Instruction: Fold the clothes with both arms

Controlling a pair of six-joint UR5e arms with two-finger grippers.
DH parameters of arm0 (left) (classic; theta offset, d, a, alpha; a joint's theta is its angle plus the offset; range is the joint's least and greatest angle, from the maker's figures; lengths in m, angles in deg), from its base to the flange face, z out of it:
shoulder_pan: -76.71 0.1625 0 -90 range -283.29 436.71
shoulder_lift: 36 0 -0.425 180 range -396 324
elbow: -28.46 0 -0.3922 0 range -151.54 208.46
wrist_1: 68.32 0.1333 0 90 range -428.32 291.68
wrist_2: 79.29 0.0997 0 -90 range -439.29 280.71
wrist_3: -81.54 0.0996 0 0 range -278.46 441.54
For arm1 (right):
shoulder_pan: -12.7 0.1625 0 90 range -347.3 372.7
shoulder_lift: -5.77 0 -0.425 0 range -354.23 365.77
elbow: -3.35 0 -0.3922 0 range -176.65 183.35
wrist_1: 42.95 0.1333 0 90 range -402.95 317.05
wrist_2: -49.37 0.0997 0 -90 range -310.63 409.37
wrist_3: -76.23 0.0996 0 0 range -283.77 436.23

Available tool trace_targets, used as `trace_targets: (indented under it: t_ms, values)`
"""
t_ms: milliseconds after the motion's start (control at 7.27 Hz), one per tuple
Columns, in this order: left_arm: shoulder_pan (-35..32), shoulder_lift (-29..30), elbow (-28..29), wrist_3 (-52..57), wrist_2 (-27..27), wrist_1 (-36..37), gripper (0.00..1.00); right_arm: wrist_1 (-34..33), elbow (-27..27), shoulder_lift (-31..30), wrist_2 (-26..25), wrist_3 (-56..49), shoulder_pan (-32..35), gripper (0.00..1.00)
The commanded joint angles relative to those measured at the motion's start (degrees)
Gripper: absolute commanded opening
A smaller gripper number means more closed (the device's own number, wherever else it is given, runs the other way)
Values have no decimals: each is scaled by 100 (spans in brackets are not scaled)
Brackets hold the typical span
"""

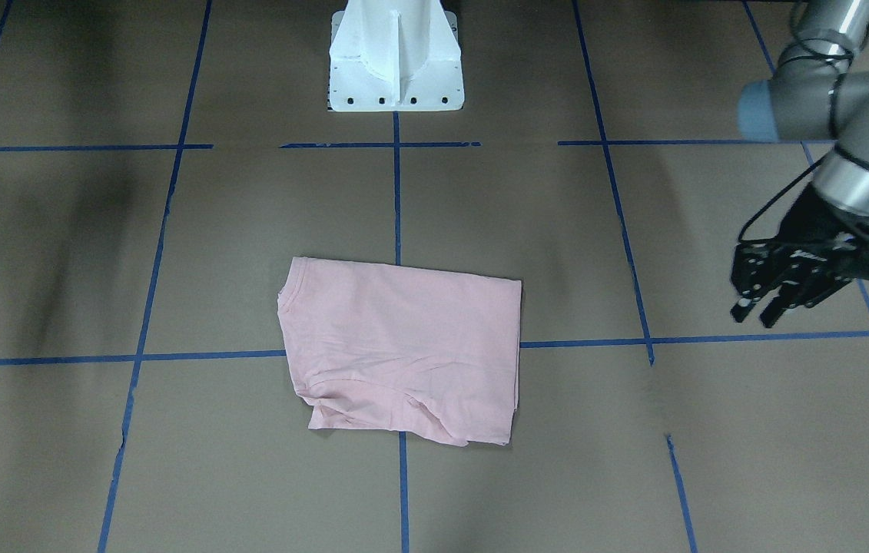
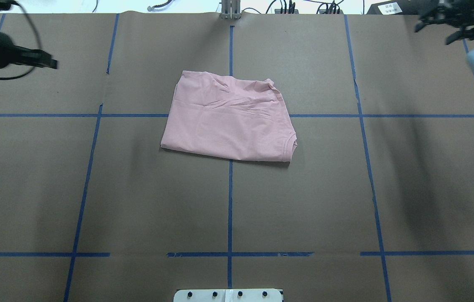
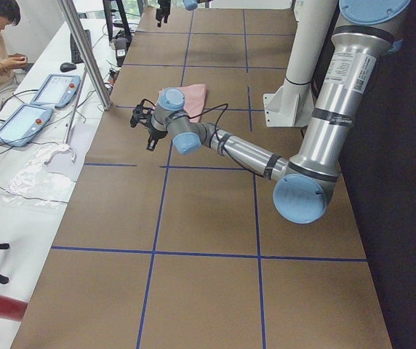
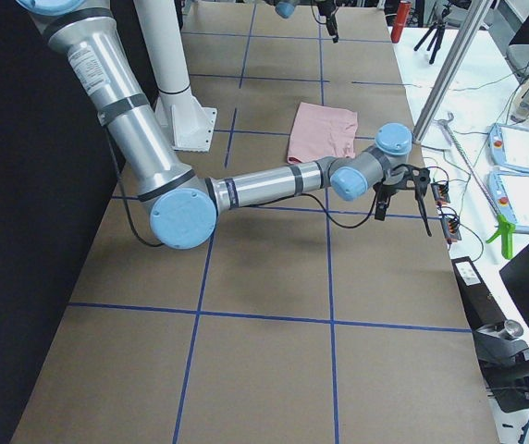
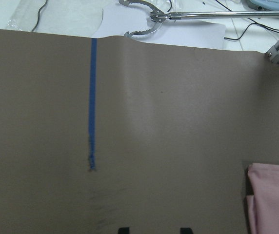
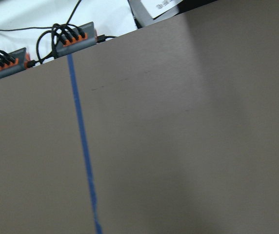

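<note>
One pale pink T-shirt (image 1: 403, 353) is seen folded into a rough rectangle at the middle of the brown paper-covered table (image 1: 173, 476). It is laid flat over the crossing of two blue tape lines (image 1: 595, 342), with its ribbed neckline turned toward the robot's right. No print can be made out on the upper side.

The left gripper (image 1: 755, 315) is held above the table on the robot's left, well apart from the shirt. Its jaws are parted and nothing is held between them. In the left wrist view the two fingertips (image 5: 124, 229) are seen at the bottom edge with bare paper between them, and a corner of the shirt is seen at the lower right.

The right gripper (image 2: 450, 25) is held near the table's far edge on the robot's right, also well apart from the shirt. Its jaws are spread and empty. Only paper, one tape line, some cable connectors (image 6: 73, 36) and a dark box with a white label are shown in the right wrist view.

The white pedestal base (image 1: 396, 54) is seen at the table's near edge.
</note>
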Motion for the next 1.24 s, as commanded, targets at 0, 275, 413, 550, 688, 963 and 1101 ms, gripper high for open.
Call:
trace_targets:
  t_ms: [0,275,413,550,688,963,1101]
  values:
    - [-1309,-811,-119,2068,-914,167,46,-1059,282,-507,231,-2258,881,100]
    - [-2119,-866,-426,3849,-1030,2108,57,-2271,958,-851,144,-3328,1007,100]
    - [-2349,-849,-479,4502,-1030,2937,100,-2522,952,-913,152,-3574,1015,100]
    - [-2403,-849,-436,4526,-1030,3381,100,-2611,1178,-1174,169,-3594,1068,100]
    - [-2404,-857,-410,4509,-1021,3907,100,-2621,1181,-1220,169,-3594,1068,100]
    - [-2570,-1407,-506,4527,-1552,3922,100,-2612,1154,-1422,152,-3890,1060,100]
    - [-2580,-1498,-698,4535,-1731,3799,100,-2612,1163,-1440,152,-3910,1068,100]
